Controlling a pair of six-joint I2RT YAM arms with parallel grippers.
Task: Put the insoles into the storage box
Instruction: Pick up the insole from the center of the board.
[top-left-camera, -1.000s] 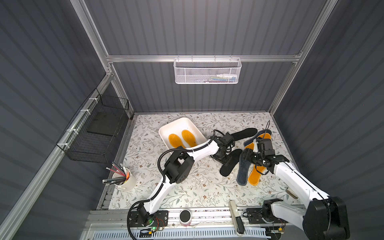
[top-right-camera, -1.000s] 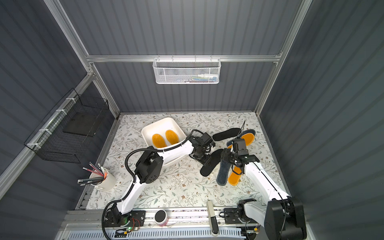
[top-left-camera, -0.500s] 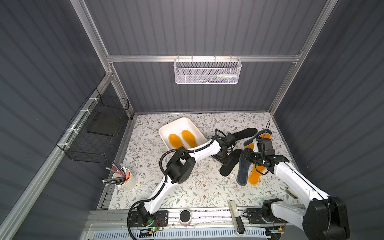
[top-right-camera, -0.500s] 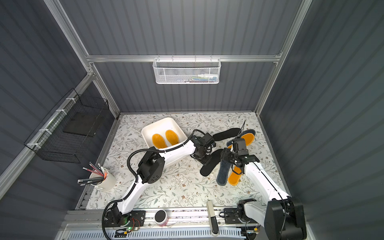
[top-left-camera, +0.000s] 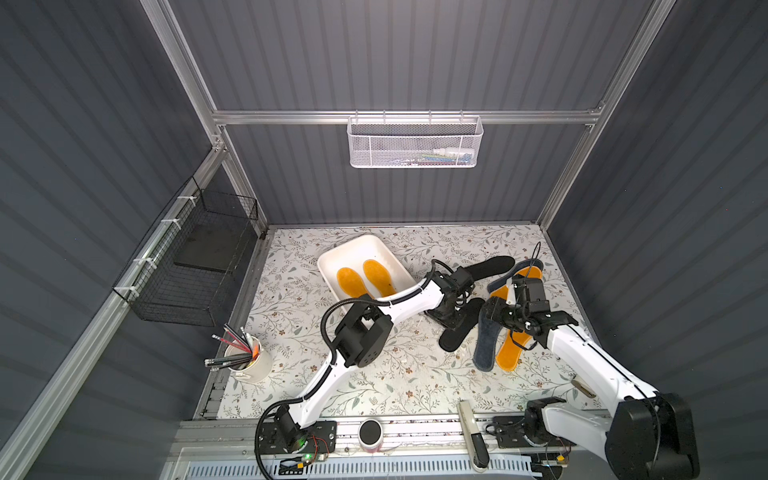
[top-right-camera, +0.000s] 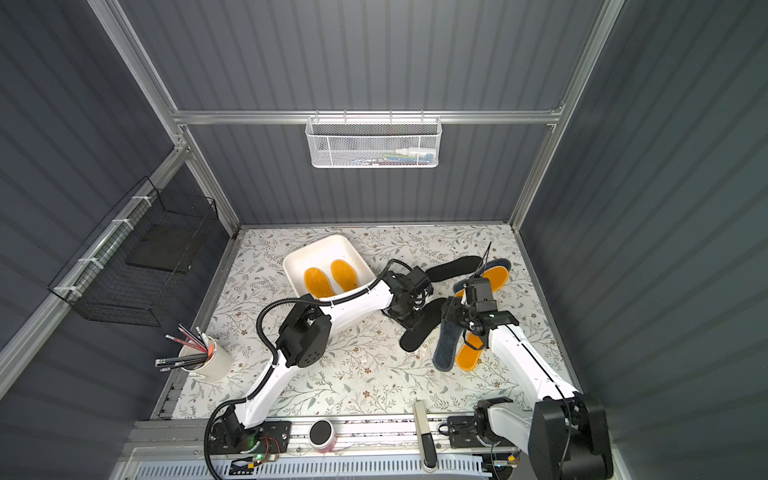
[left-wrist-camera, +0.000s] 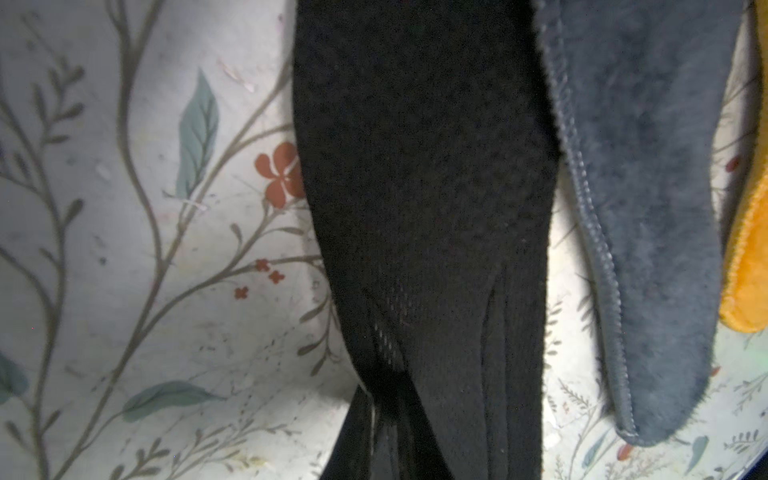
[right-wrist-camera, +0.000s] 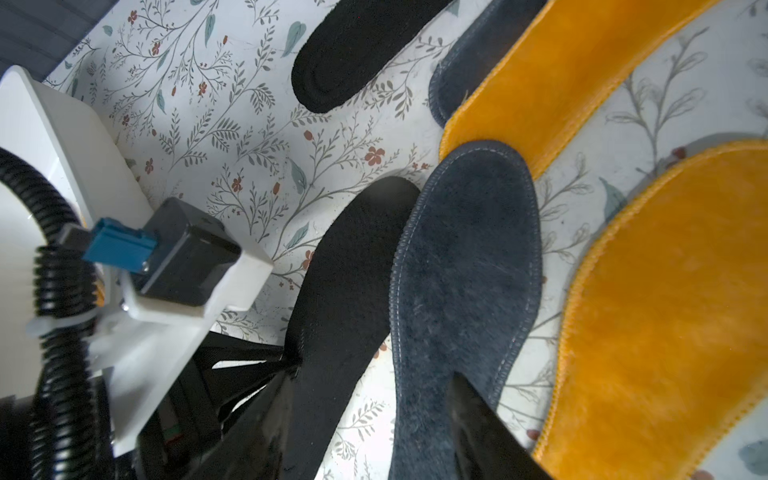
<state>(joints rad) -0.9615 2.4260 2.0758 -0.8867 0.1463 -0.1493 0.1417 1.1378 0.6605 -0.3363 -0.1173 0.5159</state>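
Observation:
The white storage box (top-left-camera: 361, 243) (top-right-camera: 324, 241) at the back left holds two orange insoles (top-left-camera: 351, 282). My left gripper (top-left-camera: 451, 319) (left-wrist-camera: 382, 436) is shut on the edge of a black insole (top-left-camera: 461, 330) (left-wrist-camera: 415, 187) lying mid-table. My right gripper (top-left-camera: 496, 316) (right-wrist-camera: 374, 374) hangs open over the upper end of a fuzzy grey-blue insole (top-left-camera: 485, 345) (right-wrist-camera: 465, 257), one finger above it. An orange insole (top-left-camera: 509, 353) lies beside that. Farther back lie a second black insole (top-left-camera: 486, 266) and another orange insole (top-left-camera: 525, 274) on top of a grey-blue one (top-left-camera: 534, 262).
A white mesh basket (top-left-camera: 413, 143) hangs on the back wall and a black wire basket (top-left-camera: 195, 266) on the left wall. A cup of pencils (top-left-camera: 249, 361) stands front left. A white bar (top-left-camera: 469, 432) and a round black cap (top-left-camera: 370, 432) sit on the front rail.
My left gripper's jaws have closed onto the black insole's edge while the arm barely shifted. The right arm and the insoles have stayed put.

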